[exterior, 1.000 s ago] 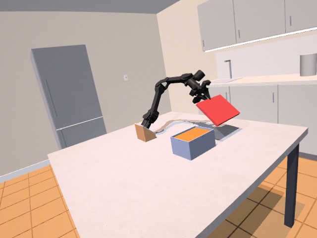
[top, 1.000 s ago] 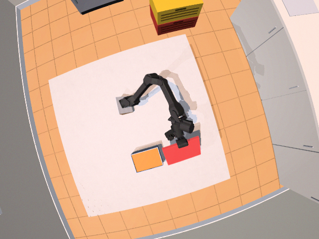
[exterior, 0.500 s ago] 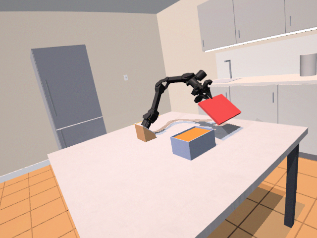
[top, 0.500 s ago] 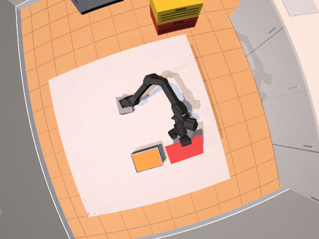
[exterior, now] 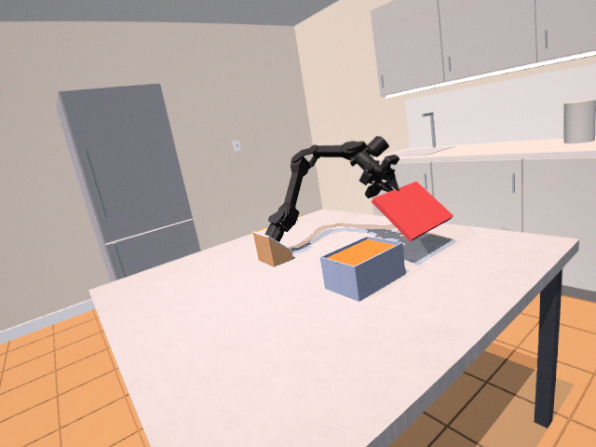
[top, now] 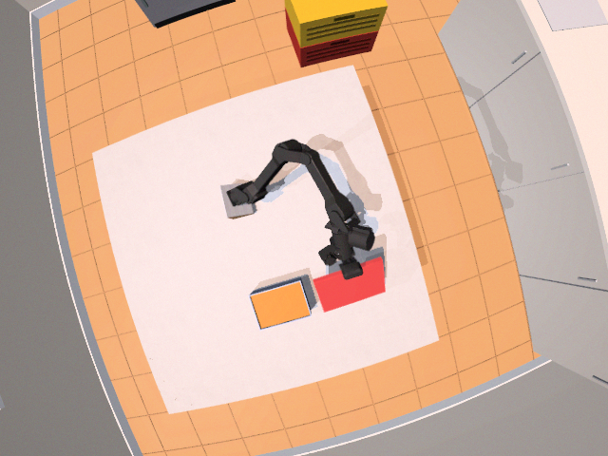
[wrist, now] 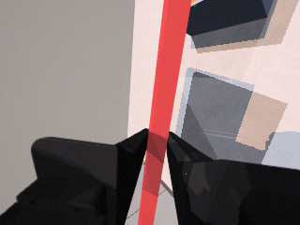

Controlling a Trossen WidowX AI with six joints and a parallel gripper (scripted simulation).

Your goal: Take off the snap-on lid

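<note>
The storage box [top: 280, 304] [exterior: 363, 265] is blue-grey with an orange inside and stands open on the white table [top: 171, 275] [exterior: 240, 336]. A corner of it shows at the top of the wrist view [wrist: 230, 16]. The red lid [top: 351, 290] [exterior: 413, 209] [wrist: 164, 80] hangs tilted in the air to the right of the box, clear of it. My gripper [top: 351, 270] [exterior: 388, 186] [wrist: 157, 134] is shut on the lid's near edge and holds it above the table.
The arm's base sits on a tan wedge block [top: 238, 201] [exterior: 272, 250] near the table's middle. A yellow and red crate stack [top: 336, 29] stands on the floor beyond the table. Cabinets [exterior: 480, 192] run along the right wall.
</note>
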